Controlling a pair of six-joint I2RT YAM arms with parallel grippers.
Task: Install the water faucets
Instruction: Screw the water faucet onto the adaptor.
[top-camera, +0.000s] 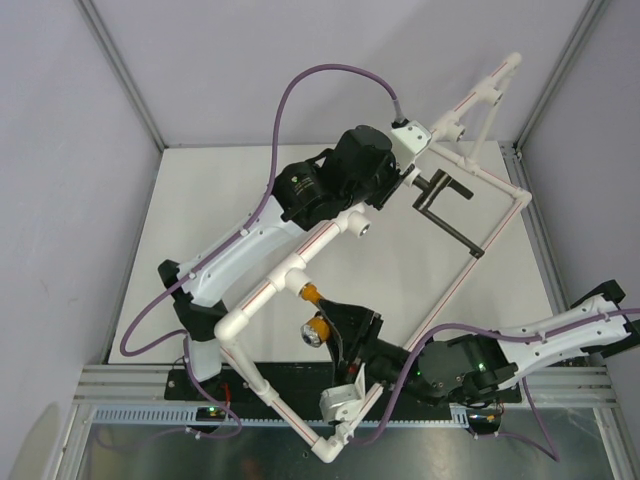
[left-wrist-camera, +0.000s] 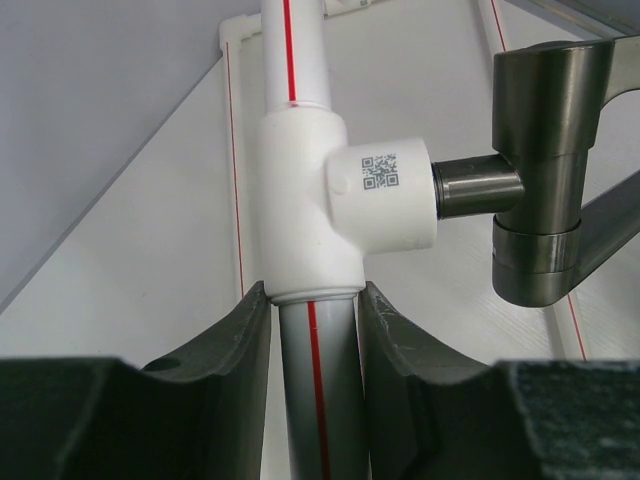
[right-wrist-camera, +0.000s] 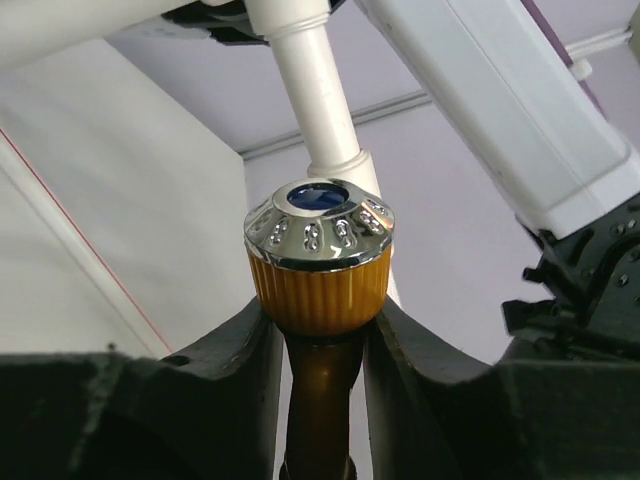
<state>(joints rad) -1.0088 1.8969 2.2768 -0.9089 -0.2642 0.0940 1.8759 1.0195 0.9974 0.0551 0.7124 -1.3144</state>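
Top external shows the left arm reaching from lower left up to the frame's top centre. The left gripper (left-wrist-camera: 313, 300) is clamped tight on the white pipe frame (left-wrist-camera: 318, 400) just under a tee fitting (left-wrist-camera: 300, 190), and the black tap (left-wrist-camera: 545, 170) has its stub meeting that tee's side socket. The right arm sweeps in low from the lower right, and the right gripper (right-wrist-camera: 318, 318) is pinched on the orange-brass tap (right-wrist-camera: 318, 285) just below its shiny knob (right-wrist-camera: 318, 225), low and left of centre beside the pipe.
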